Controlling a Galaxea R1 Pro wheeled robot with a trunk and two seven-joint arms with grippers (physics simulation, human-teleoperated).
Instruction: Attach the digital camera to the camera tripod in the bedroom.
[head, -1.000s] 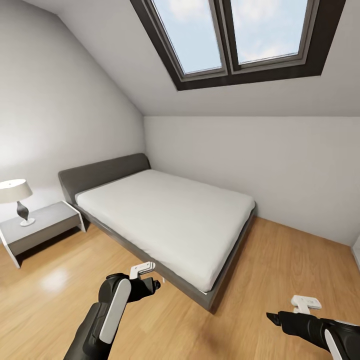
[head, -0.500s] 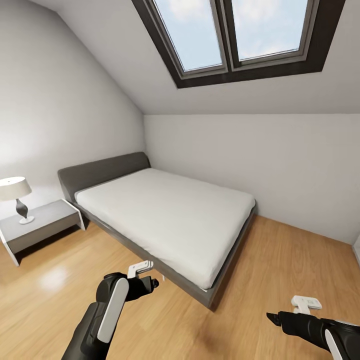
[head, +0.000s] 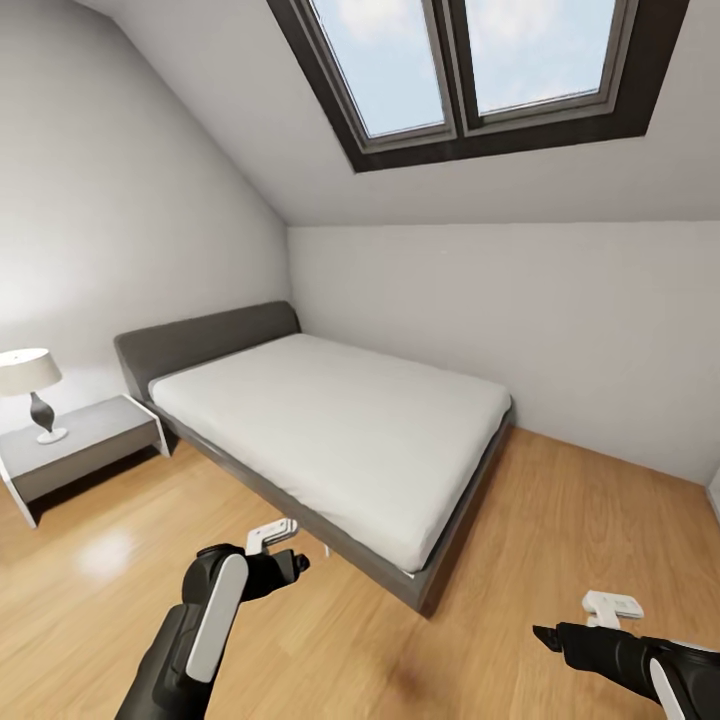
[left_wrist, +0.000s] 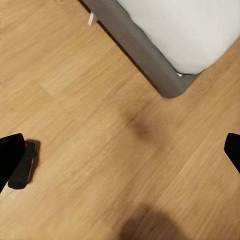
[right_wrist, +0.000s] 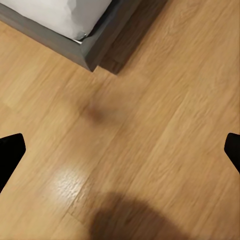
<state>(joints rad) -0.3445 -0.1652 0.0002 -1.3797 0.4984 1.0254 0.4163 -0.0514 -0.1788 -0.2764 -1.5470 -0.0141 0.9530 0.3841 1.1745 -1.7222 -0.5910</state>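
A small black digital camera (left_wrist: 23, 170) with a red button lies on the light wood floor in the left wrist view, partly behind one finger (left_wrist: 9, 159) of my left gripper. My left gripper (head: 292, 566) hangs open above the floor near the bed's long side. My right gripper (head: 546, 634) is open too, with its fingers (right_wrist: 10, 152) spread wide over bare planks. Neither holds anything. The camera tripod is out of view.
A grey-framed bed (head: 430, 585) with a white mattress stands ahead, its foot corner between my arms. A grey nightstand (head: 85, 450) with a lamp (head: 30, 385) is at the left. Pale walls and a skylight (head: 470, 70) rise behind. Open floor lies right of the bed.
The whole view has shifted a little, so the head camera moved. My left arm has drifted slightly to the left in the picture. The right arm looks unchanged.
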